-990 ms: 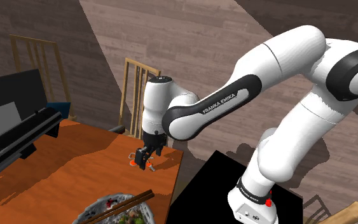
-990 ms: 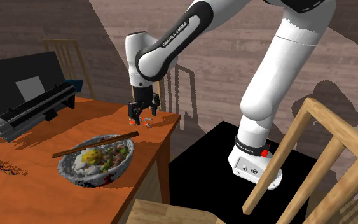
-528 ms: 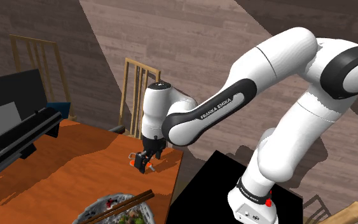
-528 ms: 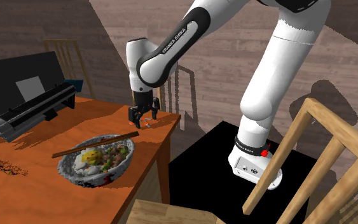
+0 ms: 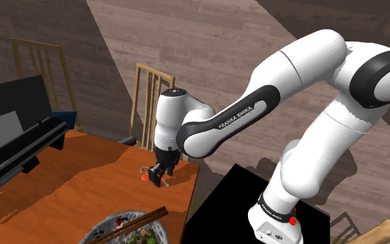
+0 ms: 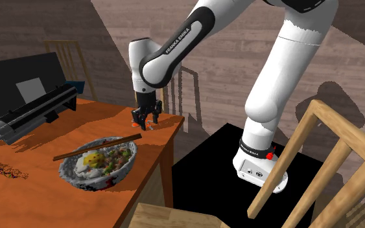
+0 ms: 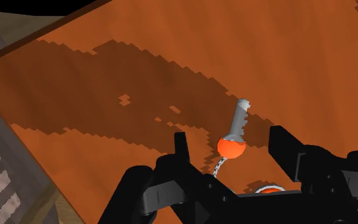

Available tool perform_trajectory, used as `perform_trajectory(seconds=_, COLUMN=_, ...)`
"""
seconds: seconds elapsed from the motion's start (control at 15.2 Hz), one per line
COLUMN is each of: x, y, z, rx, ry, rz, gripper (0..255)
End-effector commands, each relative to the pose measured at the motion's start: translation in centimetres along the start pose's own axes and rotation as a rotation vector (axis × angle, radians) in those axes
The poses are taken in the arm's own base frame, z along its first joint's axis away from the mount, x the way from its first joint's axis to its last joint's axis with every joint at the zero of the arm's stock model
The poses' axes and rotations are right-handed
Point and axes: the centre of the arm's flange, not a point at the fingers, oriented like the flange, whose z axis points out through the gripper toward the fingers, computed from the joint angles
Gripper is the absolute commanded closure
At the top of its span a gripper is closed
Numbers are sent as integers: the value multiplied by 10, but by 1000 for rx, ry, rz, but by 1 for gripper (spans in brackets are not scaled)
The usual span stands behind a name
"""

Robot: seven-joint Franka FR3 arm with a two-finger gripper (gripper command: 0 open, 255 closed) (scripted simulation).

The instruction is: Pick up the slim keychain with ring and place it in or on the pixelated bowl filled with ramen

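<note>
The end effector (image 7: 229,139) is low over the desk (image 7: 107,76), released, with its two fingers (image 7: 180,153) standing apart on either side of the keychain (image 7: 231,147). The keychain lies flat on the desk near the corner closest to the stand. In the wrist view its orange bead (image 7: 231,148) sits between the fingers with a gap on each side, and the grey key part (image 7: 239,114) points away from the hand. Nothing is held yet.

The step in hand appears to be the grasp. To do it well, the arm should settle until the fingertips are almost on the desk, since the keychain is slim and lies low. A close made too high would likely pass over it. The bead looks like the thickest part, so it is the best thing to clamp. It sits slightly nearer one finger, and a small sideways correction before closing would stop it being pushed along the wood.

After that, a straight lift should come before any sideways travel, because the chain may dangle. The bowl (image 6: 83,180) stands well apart, nearer the second exterior view's lower left, with chopsticks (image 6: 96,147) across its rim, so the drop should aim past them.
</note>
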Motion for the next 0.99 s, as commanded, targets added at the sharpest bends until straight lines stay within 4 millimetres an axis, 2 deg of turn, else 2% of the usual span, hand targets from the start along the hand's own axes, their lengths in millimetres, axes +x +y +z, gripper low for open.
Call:
perform_trajectory(seconds=0.0, x=-1, y=-2, z=2, rx=2, ry=-3, rz=-4, gripper=255)
perform_trajectory(seconds=0.33, x=-1, y=-2, z=3, rx=2, ry=-3, rz=-4, gripper=255)
perform_trajectory(seconds=0.92, x=-1, y=-2, z=-45, rx=2, ry=-3, rz=-4, gripper=255)
